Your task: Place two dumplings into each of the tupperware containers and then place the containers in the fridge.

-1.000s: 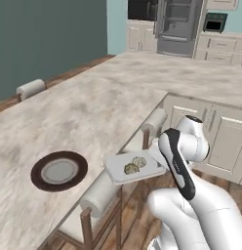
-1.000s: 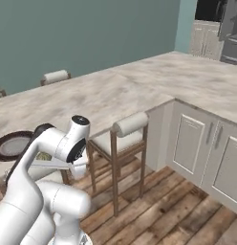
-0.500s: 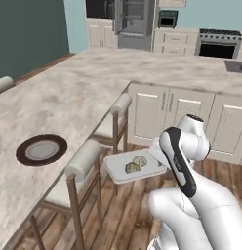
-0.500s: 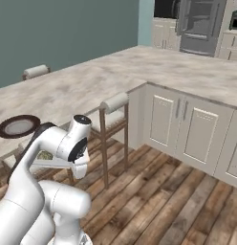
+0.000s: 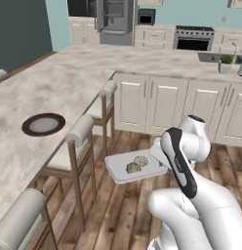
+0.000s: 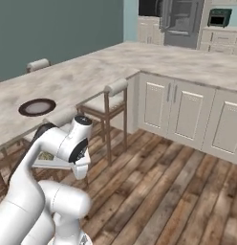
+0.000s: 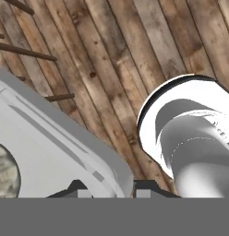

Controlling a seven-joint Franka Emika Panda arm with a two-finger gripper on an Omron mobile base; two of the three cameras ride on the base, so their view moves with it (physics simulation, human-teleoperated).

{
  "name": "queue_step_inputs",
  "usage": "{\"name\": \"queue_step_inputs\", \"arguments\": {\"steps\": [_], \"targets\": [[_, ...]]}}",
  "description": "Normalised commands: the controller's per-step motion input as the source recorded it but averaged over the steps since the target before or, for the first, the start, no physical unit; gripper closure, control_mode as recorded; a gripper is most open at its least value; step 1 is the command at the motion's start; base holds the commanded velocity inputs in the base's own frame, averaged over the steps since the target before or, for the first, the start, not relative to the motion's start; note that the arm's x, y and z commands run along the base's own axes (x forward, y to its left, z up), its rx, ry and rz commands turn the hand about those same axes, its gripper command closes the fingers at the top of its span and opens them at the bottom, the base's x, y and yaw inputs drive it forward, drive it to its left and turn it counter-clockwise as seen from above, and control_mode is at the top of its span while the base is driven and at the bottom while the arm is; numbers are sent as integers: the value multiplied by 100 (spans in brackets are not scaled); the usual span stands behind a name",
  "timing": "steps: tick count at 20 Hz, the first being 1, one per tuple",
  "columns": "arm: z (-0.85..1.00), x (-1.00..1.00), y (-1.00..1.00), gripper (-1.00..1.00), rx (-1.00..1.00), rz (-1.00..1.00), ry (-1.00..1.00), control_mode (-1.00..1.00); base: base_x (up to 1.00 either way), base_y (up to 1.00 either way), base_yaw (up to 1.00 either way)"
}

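The hand (image 7: 107, 186) pinches the rim of the tupperware container (image 5: 123, 168), two dumplings (image 5: 137, 164) inside.

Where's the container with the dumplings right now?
In the left base view, the container hangs over the wood floor, held at its rim by the gripper, right of the chairs.
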Motion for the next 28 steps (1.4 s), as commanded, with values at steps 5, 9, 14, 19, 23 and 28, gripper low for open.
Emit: {"name": "queue_step_inputs", "arguments": {"steps": [5,9,14,19,23,28], "targets": [[0,0,0,100,0,0,0,100,-100,33,-12],[0,0,0,100,0,0,0,100,-100,52,-9],[0,0,0,100,0,0,0,100,-100,58,-7],[0,0,0,100,0,0,0,100,-100,60,-6],[0,0,0,100,0,0,0,100,-100,63,-6],[0,0,0,100,0,0,0,100,-94,68,-6]]}}
